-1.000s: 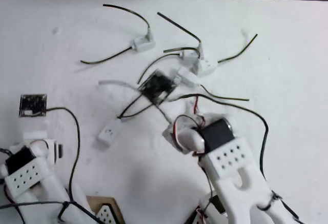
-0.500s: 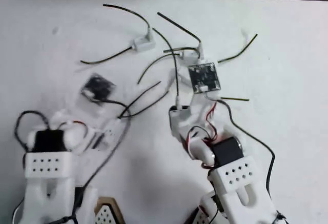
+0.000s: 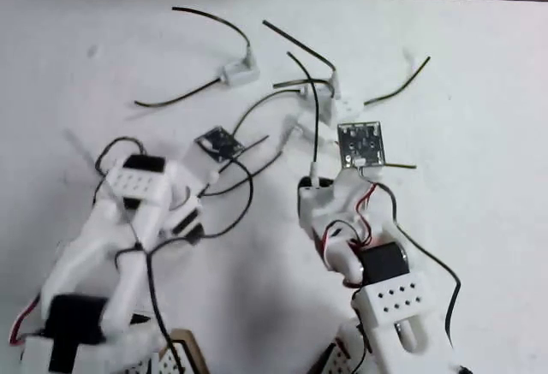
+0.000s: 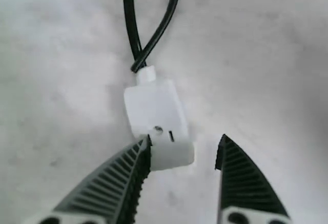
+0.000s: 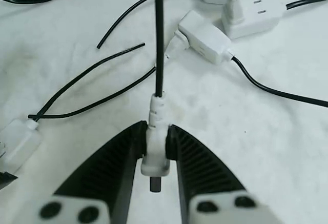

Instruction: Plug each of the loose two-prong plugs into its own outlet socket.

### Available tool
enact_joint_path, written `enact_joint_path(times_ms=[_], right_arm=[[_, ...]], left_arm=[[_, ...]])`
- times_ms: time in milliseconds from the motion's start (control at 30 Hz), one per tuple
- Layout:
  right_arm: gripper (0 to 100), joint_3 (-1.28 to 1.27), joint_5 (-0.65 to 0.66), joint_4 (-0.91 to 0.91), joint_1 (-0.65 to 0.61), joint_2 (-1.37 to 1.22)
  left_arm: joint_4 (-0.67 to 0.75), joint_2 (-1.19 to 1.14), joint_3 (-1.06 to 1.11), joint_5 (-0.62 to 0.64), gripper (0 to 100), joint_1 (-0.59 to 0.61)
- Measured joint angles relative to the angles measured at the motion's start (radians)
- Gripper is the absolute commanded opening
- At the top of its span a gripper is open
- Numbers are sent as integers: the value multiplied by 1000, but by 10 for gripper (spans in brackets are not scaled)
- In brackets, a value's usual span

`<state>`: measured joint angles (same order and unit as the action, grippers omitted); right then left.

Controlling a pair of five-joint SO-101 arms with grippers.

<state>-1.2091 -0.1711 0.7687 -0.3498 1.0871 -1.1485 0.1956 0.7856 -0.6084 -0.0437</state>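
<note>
1. High view: My left gripper (image 3: 190, 220) sits low over the white table (image 3: 77, 66), at about 8 o'clock from the table's middle. My right gripper (image 3: 313, 187) is close to the middle, toward 4 o'clock. It has a white two-prong plug (image 3: 315, 169) at its tip, and the plug's black cord (image 3: 312, 109) runs off toward 12 o'clock. A lone socket (image 3: 238, 72) with two black cord stubs lies at 11 o'clock. A cluster of sockets (image 3: 338, 109) lies at 1 o'clock.

2. Left wrist view: My left jaws stand open and hold nothing. A white, boxy outlet socket (image 4: 154, 111) lies flat on the table, with small slot marks near the end that reaches in between my ribbed dark fingers (image 4: 123, 183). One fingertip touches its corner and the other stands apart. One thin black cord leaves its far end, and the loose end of another plug's cord lies across it.

3. Right wrist view: My right jaws are closed tight on the plug's white body, one finger pressed against each side. A short dark prong (image 5: 155, 184) pokes out past my grip, and the cord leads straight away. Beyond it lie a socket (image 5: 205, 37) with its own cord and a white plug already in it, and just beside that a second socket (image 5: 253, 11) with a white plug set against it.
</note>
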Motion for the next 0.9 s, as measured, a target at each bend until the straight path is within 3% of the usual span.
enact_joint_path(times_ms=[200,700,900], right_arm=[[17,0,0,0,2,0],[17,0,0,0,2,0],[17,0,0,0,2,0]], left_arm=[[-66,-216,-189,0,169,23],[-91,-457,-551,-100,192,377],[-213,-523,-698,-101,212,453]])
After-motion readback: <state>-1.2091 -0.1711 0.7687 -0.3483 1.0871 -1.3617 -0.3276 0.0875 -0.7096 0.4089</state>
